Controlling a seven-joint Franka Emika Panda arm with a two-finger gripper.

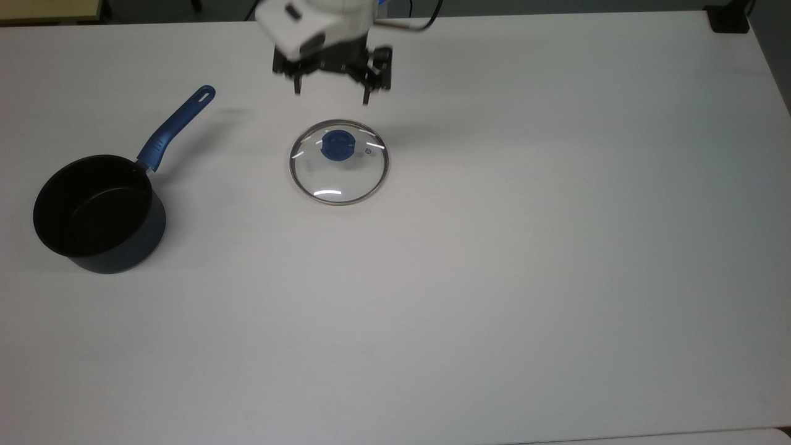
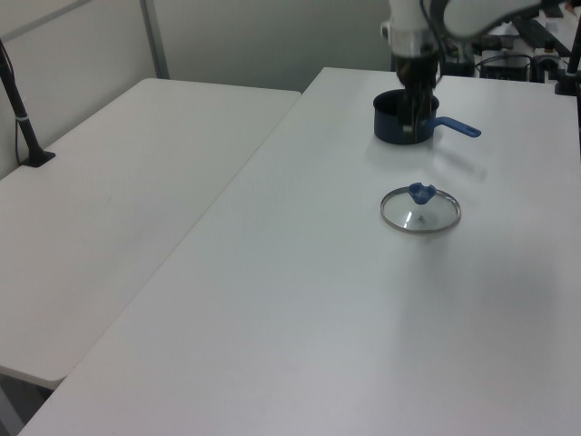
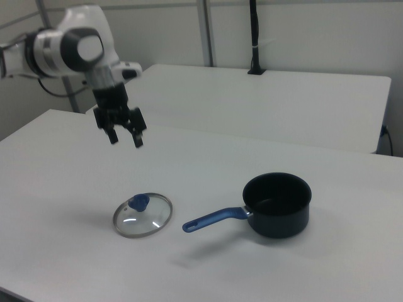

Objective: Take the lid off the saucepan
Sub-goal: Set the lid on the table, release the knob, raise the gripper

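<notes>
Lid (image 1: 338, 162) flat on table (image 1: 494, 278), well apart from uncovered saucepan (image 1: 99, 213); jaws wide, empty, above.

Arm (image 1: 321, 18) cropped at top edge

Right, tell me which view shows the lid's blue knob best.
The top view: it looks straight down on the knob, clear inside the lid rim. The right view shows the knob from the side, small. The left view shows the knob as a small blue bump.
</notes>
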